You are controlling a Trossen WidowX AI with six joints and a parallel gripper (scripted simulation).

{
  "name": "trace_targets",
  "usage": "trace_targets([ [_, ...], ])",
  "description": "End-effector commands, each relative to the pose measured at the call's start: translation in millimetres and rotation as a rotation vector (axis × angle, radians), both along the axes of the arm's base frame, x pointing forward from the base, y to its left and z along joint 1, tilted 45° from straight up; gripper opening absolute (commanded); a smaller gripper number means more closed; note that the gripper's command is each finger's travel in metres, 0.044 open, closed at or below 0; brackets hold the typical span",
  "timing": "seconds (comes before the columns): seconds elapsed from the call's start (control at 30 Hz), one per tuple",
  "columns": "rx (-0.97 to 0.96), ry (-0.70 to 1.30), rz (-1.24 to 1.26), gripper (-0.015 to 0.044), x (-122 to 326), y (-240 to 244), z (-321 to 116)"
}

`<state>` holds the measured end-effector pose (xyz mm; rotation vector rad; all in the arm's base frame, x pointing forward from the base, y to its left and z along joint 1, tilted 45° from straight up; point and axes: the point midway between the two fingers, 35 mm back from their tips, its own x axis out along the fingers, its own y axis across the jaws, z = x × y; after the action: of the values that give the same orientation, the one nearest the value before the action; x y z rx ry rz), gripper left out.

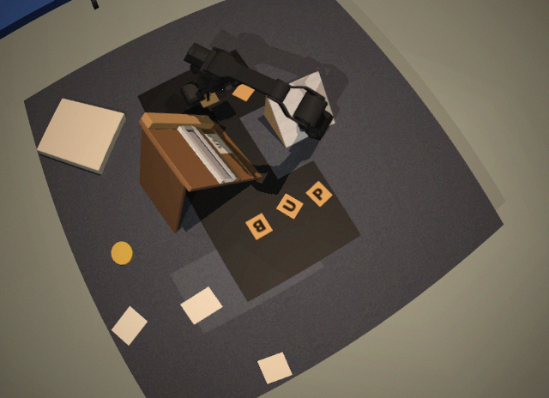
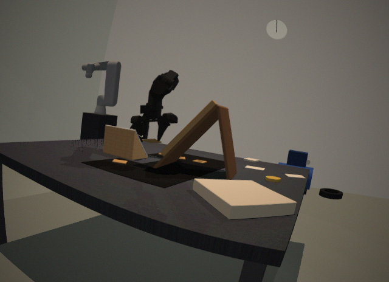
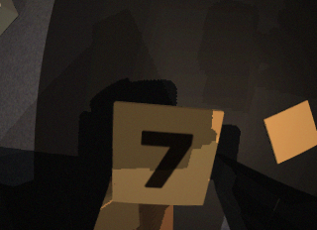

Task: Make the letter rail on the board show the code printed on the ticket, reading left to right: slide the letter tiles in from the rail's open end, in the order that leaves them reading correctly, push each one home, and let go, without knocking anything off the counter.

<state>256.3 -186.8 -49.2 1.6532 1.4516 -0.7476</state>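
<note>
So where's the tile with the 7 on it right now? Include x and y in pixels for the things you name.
It's held in the pincer [image 1: 207, 97] [image 2: 153, 139], raised above the dark mat; the wrist view shows the 7 tile [image 1: 210, 99] [image 2: 152, 141] [image 3: 158, 156] left of another orange tile [image 1: 243, 92] [image 2: 120, 161] [image 3: 291, 132].

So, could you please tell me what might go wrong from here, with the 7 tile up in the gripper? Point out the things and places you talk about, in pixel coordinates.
The 7 tile [image 1: 210, 99] [image 2: 152, 141] [image 3: 160, 153] hangs in the gripper [image 1: 207, 97] [image 2: 152, 138] close to the slanted board [image 1: 165, 152] [image 2: 191, 133], so a low swing might clip the board's edge.
A blank-looking tile [image 1: 243, 92] [image 2: 120, 161] [image 3: 291, 132] lies nearby and could be nudged if the arm dips.
The rail [image 1: 206, 154] is sloped, so a tile let go before it is seated may slide out.
</note>
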Motion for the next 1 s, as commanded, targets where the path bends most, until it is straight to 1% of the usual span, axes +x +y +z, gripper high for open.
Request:
trace_targets([
  [0.0,-0.036,-0.081,0.02,0.0,7,-4,20],
  [0.53,-0.168,-0.346,0.153,0.0,36,21,91],
  [0.97,-0.265,-0.563,0.277,0.0,47,53,145],
])
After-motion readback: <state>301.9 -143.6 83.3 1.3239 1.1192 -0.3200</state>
